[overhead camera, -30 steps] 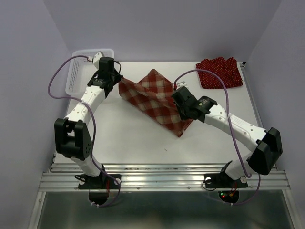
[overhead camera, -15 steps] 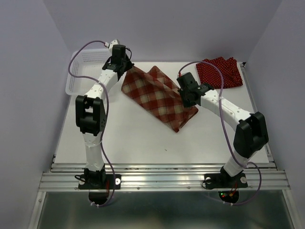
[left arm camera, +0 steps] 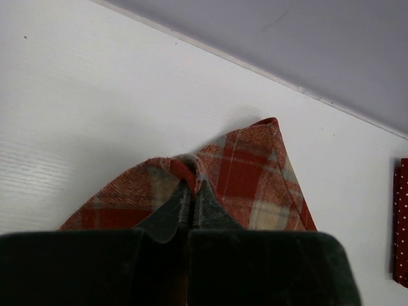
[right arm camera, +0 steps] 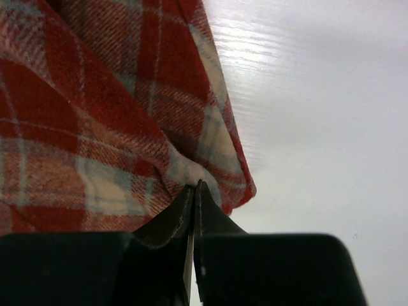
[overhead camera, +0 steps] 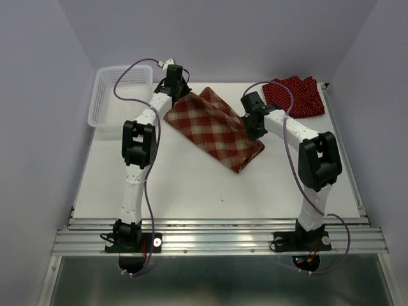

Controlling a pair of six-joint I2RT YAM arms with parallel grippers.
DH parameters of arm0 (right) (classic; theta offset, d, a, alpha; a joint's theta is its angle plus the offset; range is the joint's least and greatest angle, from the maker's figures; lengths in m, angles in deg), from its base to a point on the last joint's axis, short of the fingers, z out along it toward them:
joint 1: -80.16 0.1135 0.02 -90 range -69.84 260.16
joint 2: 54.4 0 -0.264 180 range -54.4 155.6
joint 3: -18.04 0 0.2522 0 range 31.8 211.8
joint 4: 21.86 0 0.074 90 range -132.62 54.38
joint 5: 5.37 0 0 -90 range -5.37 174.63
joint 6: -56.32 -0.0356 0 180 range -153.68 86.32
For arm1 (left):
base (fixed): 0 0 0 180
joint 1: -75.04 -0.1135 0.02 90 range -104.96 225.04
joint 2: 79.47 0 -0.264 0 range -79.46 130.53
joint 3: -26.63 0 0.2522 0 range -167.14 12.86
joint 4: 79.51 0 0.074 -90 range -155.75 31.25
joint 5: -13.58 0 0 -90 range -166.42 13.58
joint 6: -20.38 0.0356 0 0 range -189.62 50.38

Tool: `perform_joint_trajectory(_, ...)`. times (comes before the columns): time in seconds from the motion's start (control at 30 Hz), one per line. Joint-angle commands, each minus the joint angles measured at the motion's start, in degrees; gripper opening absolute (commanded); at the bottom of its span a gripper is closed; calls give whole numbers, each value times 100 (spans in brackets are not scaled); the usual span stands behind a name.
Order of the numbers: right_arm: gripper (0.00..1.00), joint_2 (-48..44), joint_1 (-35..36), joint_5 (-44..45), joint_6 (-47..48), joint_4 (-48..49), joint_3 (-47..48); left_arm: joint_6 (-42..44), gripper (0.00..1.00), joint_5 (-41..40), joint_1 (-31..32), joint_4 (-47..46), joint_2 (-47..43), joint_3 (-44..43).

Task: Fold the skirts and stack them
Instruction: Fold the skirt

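Note:
The red-and-cream plaid skirt [overhead camera: 213, 131] lies folded over itself on the middle of the white table, slanting from back left to front right. My left gripper [overhead camera: 181, 95] is shut on its back-left corner, and the left wrist view shows a fold of plaid [left arm camera: 248, 182] pinched at the tips [left arm camera: 193, 180]. My right gripper [overhead camera: 253, 129] is shut on the skirt's right edge; the plaid [right arm camera: 95, 127] hangs from the closed tips [right arm camera: 194, 186]. A dark red dotted skirt [overhead camera: 295, 96] lies folded at the back right corner, and its edge [left arm camera: 401, 223] shows in the left wrist view.
A white mesh basket [overhead camera: 113, 95] stands at the back left corner, close to the left arm. The back wall runs right behind the left gripper. The table's [overhead camera: 191, 191] bare white surface spreads out in front of the plaid skirt.
Both arms have stretched toward the back of the table, carrying the plaid skirt's edge down. The skirt now lies doubled and a little farther back.

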Motion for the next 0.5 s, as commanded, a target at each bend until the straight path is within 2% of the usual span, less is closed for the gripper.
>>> perform_joint_trajectory(0.0,5,250,-124,291,-137,82,425,-47,7,80,-4,-450,164,-546)
perform_joint_trajectory(0.03,6,303,-125,510,-165,82,478,-82,14,89,5,-503,217,-660)
perform_joint_trajectory(0.07,17,338,-177,616,-191,74,540,-100,25,89,14,-512,313,-722)
perform_joint_trajectory(0.1,22,382,-178,748,-261,82,618,-100,40,106,14,-512,340,-775)
perform_joint_trajectory(0.13,25,435,-178,941,-288,82,767,-100,65,185,14,-564,358,-836)
perform_joint_trajectory(0.17,39,453,-178,1012,-305,47,847,-74,85,238,14,-591,332,-845)
perform_joint_trajectory(0.2,46,453,-178,1048,-323,30,917,-56,99,291,31,-617,297,-846)
perform_joint_trajectory(0.23,50,418,-178,1013,-349,-14,1022,-12,99,291,57,-626,253,-828)
perform_joint_trajectory(0.37,75,172,-178,583,-332,-59,998,426,99,177,198,-670,-212,-469)
perform_joint_trajectory(0.4,91,93,-178,426,-323,-50,936,497,99,151,233,-670,-317,-468)
perform_joint_trajectory(0.43,100,14,-178,50,-306,37,857,550,99,90,251,-670,-414,-224)
perform_joint_trajectory(0.47,100,-161,-178,-171,-297,125,613,603,99,54,277,-679,-607,-82)
